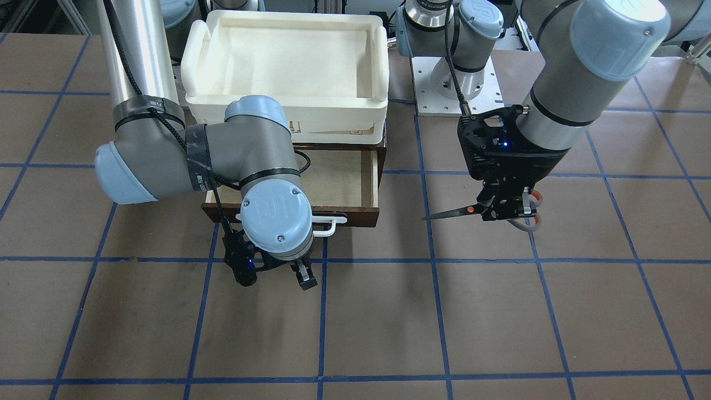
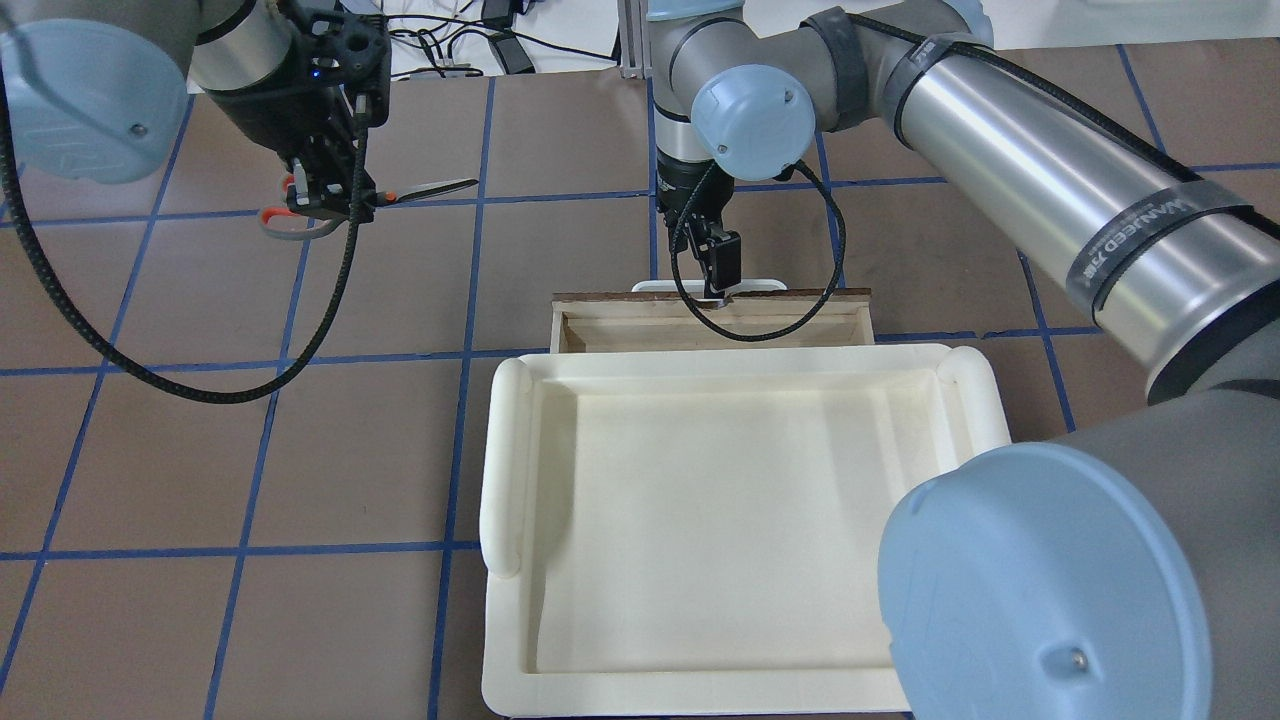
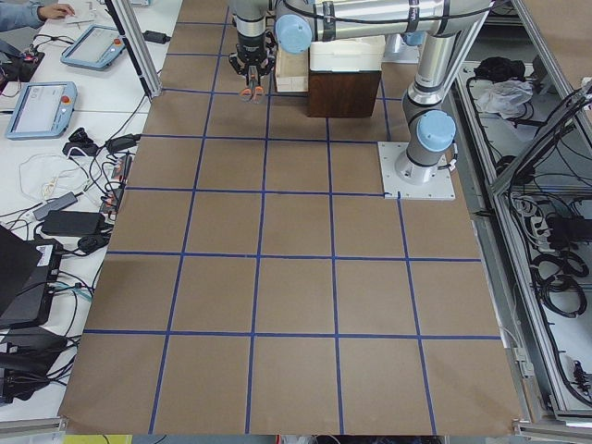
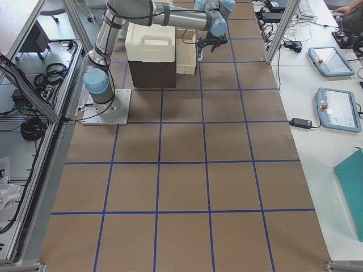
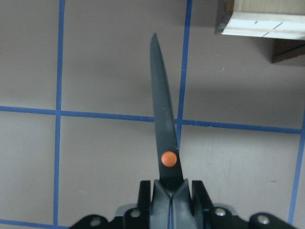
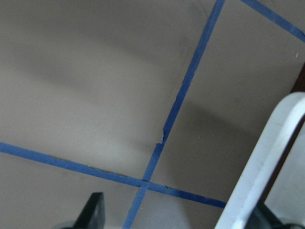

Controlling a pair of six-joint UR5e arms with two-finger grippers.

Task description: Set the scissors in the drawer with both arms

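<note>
My left gripper [image 1: 502,211] is shut on the scissors [image 1: 452,213] near their orange pivot. It holds them level above the table, off to one side of the drawer. The slim blades point toward the drawer, and the grey, orange-lined loops [image 1: 533,214] stick out behind the fingers. The left wrist view shows the blade [image 5: 162,114] ahead of the shut gripper [image 5: 170,188]. The dark wooden drawer [image 1: 361,214] is pulled out, and the part of its pale interior [image 1: 339,178] that shows is bare. My right gripper [image 2: 718,270] is open at the white handle [image 2: 760,286]. The handle [image 6: 267,157] lies close to one finger.
A white foam tray [image 2: 500,470] sits on top of the cabinet, above the drawer. My right arm's wrist [image 1: 261,144] hangs over the drawer's near half in the front view. The left arm's base plate [image 1: 458,89] is bolted beside the cabinet. Brown table with blue grid lines all around.
</note>
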